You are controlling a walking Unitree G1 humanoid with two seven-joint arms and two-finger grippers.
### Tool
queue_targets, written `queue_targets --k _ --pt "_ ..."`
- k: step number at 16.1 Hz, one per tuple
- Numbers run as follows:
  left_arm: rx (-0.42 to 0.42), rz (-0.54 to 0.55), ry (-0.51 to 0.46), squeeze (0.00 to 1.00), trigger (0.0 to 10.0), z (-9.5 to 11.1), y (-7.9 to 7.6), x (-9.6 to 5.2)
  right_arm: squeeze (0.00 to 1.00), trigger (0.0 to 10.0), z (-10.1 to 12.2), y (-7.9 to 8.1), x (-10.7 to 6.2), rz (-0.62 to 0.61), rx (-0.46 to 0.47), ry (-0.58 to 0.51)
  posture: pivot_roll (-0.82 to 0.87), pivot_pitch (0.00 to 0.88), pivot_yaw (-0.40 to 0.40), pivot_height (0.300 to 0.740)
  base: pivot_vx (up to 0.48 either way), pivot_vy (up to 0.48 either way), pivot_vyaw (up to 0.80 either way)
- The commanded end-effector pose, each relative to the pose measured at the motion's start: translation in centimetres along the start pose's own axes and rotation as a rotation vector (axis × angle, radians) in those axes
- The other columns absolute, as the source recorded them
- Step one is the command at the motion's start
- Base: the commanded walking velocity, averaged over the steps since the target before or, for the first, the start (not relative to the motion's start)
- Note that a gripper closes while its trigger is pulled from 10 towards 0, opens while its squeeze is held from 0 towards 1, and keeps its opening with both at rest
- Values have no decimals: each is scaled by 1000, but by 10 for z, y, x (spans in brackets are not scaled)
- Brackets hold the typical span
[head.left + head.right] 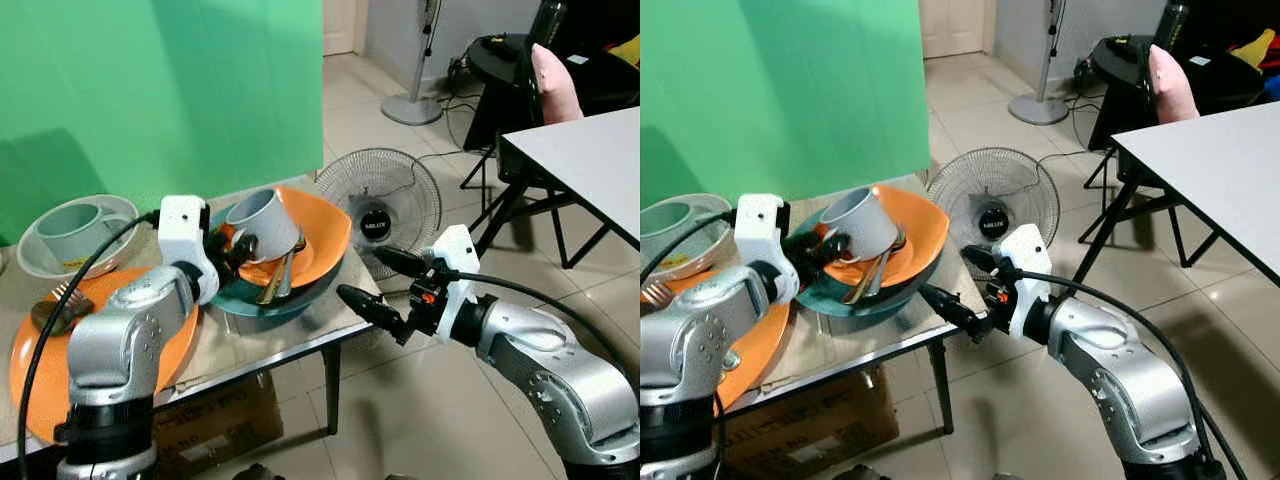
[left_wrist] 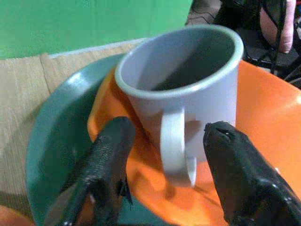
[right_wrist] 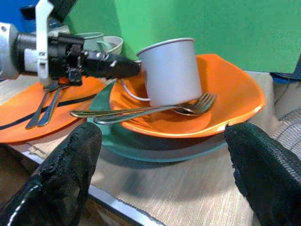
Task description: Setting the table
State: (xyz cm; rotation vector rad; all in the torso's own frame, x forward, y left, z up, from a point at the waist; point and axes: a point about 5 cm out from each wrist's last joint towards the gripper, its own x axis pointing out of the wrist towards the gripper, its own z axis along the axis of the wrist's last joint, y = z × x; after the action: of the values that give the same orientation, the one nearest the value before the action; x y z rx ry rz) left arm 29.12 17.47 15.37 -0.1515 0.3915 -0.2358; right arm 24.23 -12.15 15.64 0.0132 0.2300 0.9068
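On the small table (image 1: 300,345) in front of the green backdrop (image 1: 160,90), a teal plate (image 3: 155,146) carries an orange bowl (image 1: 320,235), and a grey mug (image 1: 262,222) lies tilted inside the bowl, mouth toward the left gripper (image 2: 164,155). Left gripper is at the mug: fingers (image 2: 110,160) spread apart, one on each side of the mug handle (image 2: 176,150), not clamped; cannot tell if they touch it. A fork and a spoon rest across the orange bowl just below the mug, handles sticking out over the teal plate rim to the near left. Right gripper (image 1: 378,283) hovers off the table's near-right edge, fingers wide apart, holding nothing, pointed at the stacked dishes. Left of the stack, a large orange plate (image 1: 175,345) sits on the table, with cutlery (image 1: 55,305) lying at its far-left part. Farther left, a second grey mug (image 1: 75,228) stands upright in a grey bowl (image 1: 35,262). A floor fan (image 1: 385,205) stands behind the table's right end. A white table (image 1: 590,165) sits to the far right, well apart. A cardboard box (image 1: 215,425) sits under the small table.
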Motion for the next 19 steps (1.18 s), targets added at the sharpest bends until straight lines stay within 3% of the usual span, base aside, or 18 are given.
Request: queue_targets --k 1,14,19 --pt "-11 8 -9 0 0 3 2 1 0 10000 4 3 1 30 -11 -1 -51 0 51 740 0 0 0" --pt "-42 -54 12 0 0 3 -5 0 0 10000 -2 11 -5 123 -65 70 -57 7 59 740 0 0 0" --pt "-28 -60 -71 0 0 19 -6 -7 0 10000 3 9 -4 88 -44 21 -56 10 66 740 0 0 0"
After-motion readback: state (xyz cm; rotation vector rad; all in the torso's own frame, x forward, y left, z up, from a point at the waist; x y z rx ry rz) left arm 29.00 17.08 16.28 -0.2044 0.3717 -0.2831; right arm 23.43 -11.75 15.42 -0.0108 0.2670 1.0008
